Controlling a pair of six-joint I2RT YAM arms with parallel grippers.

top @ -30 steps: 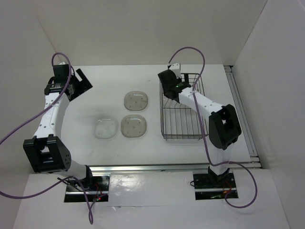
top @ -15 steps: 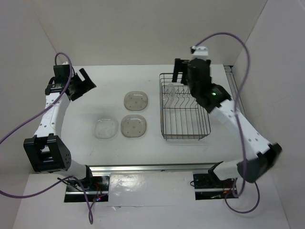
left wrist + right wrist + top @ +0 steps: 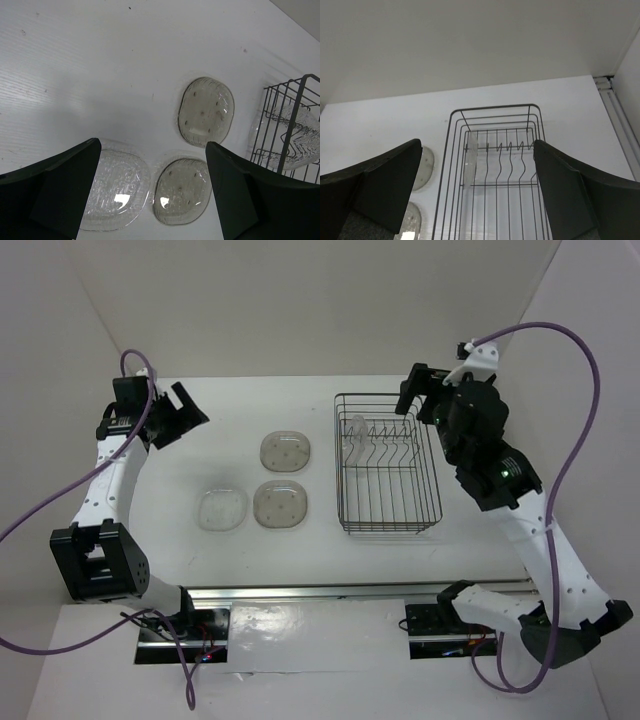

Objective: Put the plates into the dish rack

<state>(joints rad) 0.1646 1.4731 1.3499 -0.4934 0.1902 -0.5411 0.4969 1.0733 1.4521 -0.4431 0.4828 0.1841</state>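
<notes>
1 clear plate (image 3: 355, 435) stands on edge inside the dish rack (image 3: 390, 524), slotted at the left end of the tine row, in the rack's far left part. In the right wrist view it shows as a pale upright sliver against the rack's left wall. The rest of the tines carry nothing.

The other 3 plates lie flat on the white surface (image 3: 250, 410), to the left of the rack and apart from it. The far tan plate (image 3: 285, 451) sits nearest the back. The near tan plate (image 3: 280, 504) lies just in front of it. The second clear plate (image 3: 222, 509) lies just left of the near tan plate. They sit close together with no overlap; I cannot tell whether the rims of the 2 front ones touch.

The right end effector (image 3: 422, 396) hangs above the rack's far right corner, raised clear of the wires, its 2 fingers spread wide with nothing between them. The left end effector (image 3: 180, 412) is over the far left part of the surface, well apart from the plates, angled toward them; its fingers are also spread wide and hold nothing. A purple cable (image 3: 560, 470) loops from each arm.
</notes>
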